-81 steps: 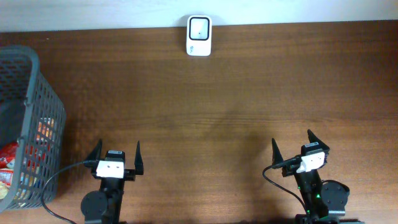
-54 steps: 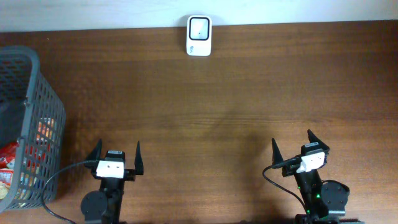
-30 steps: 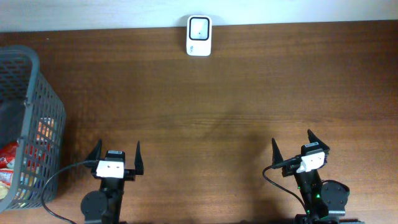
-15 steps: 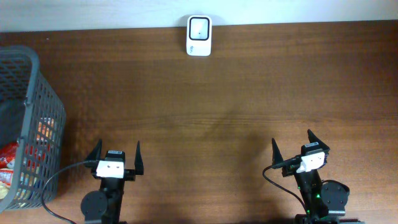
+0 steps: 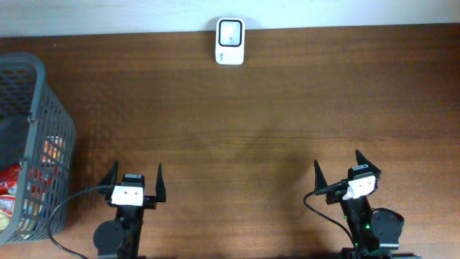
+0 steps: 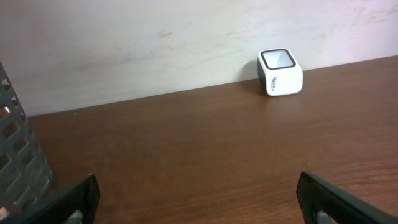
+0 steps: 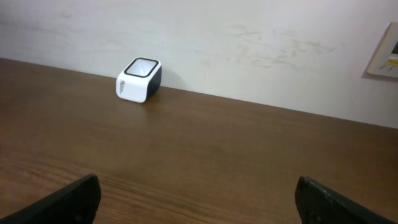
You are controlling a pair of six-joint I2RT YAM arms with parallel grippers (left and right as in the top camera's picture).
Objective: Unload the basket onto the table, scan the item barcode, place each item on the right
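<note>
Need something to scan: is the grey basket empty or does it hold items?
Not empty: the overhead view shows red and orange packets inside the basket, seen over its rim and through its mesh wall.

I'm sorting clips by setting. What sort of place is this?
Most likely a mock shop checkout staged on a workbench: a small white barcode scanner stands at the far edge of a wooden table, and a grey mesh basket at the left holds packaged goods.
</note>
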